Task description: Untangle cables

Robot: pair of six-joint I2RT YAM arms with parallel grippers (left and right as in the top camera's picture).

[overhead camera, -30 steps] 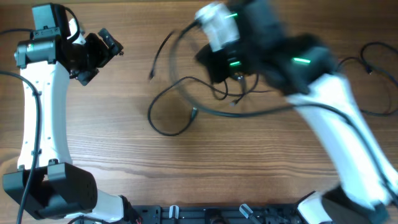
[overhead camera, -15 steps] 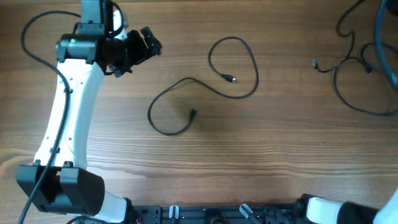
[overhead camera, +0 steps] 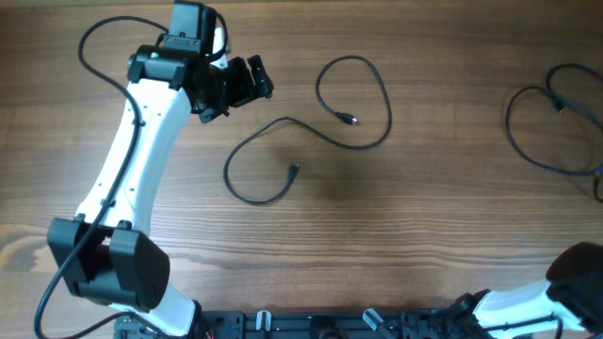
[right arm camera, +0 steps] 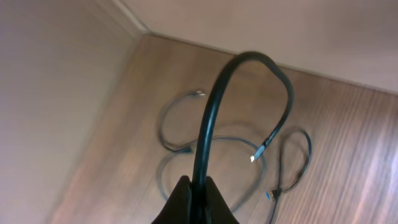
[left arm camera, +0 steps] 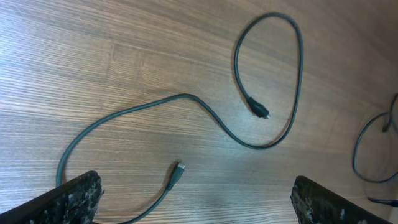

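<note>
One thin black cable (overhead camera: 283, 121) lies loose mid-table in an S-shaped run, with a plug (overhead camera: 350, 120) inside its upper loop and another plug (overhead camera: 293, 170) at its lower end. My left gripper (overhead camera: 252, 83) hovers open just up-left of it. In the left wrist view the same cable (left arm camera: 186, 96) lies beyond my open left gripper (left arm camera: 199, 205), with nothing between the fingers. My right gripper (right arm camera: 199, 186) is shut on a second black cable (right arm camera: 214, 106), which arches up and hangs down to a plug (right arm camera: 258, 155). The right gripper itself is outside the overhead view.
More black cables (overhead camera: 528, 151) lie looped at the table's far right edge, seen below the held one as loops (right arm camera: 180, 143) with a blue plug (right arm camera: 271, 195). The right arm's base (overhead camera: 575, 273) is at the bottom right corner.
The right arm swept from mid-table out to the right, taking a cable off the middle. The left arm moved right along the top toward the remaining cable, still open.
</note>
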